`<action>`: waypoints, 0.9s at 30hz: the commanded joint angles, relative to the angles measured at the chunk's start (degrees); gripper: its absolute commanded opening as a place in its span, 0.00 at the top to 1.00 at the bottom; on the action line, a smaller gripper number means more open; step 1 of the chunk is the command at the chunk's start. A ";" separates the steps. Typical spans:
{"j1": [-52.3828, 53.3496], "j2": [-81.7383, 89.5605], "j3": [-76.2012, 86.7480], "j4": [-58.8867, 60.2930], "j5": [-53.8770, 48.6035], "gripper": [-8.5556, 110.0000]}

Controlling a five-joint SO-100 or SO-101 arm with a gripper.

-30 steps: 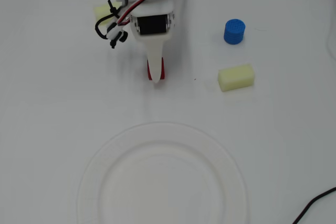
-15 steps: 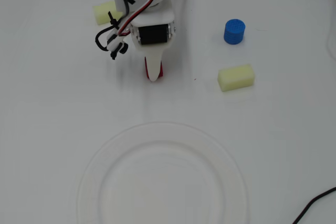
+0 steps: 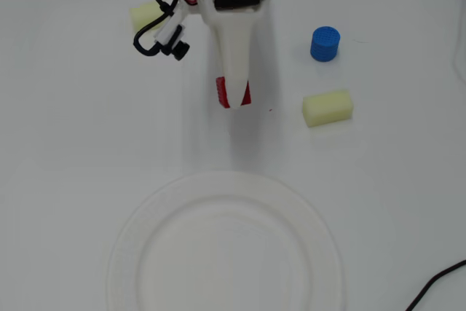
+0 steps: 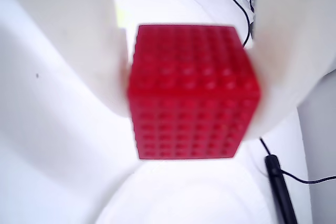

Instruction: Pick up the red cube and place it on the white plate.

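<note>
In the overhead view, going left to right: to the left of the fingers, up near the arm's body, a pale-yellow foam block lies half hidden behind a loop of black cable. It is well apart from the fingertips and plays no part in the grasp.

In the middle, the gripper points down the picture toward the white plate, and the red cube sits right at its tip, red showing on both sides of the white finger. The wrist view makes the hold clearer: the cube fills the space between two white fingers, one pressed against its left face and the other against its right, so the fingers are clamped on the cube. Held by opposite faces like this, it probably will not twist on the way over (a judgement, not something seen). Whether the cube is already off the table, I cannot tell. The plate's rim curves just below the cube in this view, so the drop spot lies straight ahead of the fingertips.

To the right of the fingers stand a blue cylinder and, just below it, a second foam block, both clear of the path to the plate.

No brand, label or readable writing shows anywhere.
</note>
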 commanded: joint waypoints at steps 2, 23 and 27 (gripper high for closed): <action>-2.11 -4.75 -3.96 -7.82 -2.55 0.93; 0.97 -47.72 -33.57 -14.85 -3.16 0.93; 1.67 -48.43 -33.84 -14.77 -3.25 0.93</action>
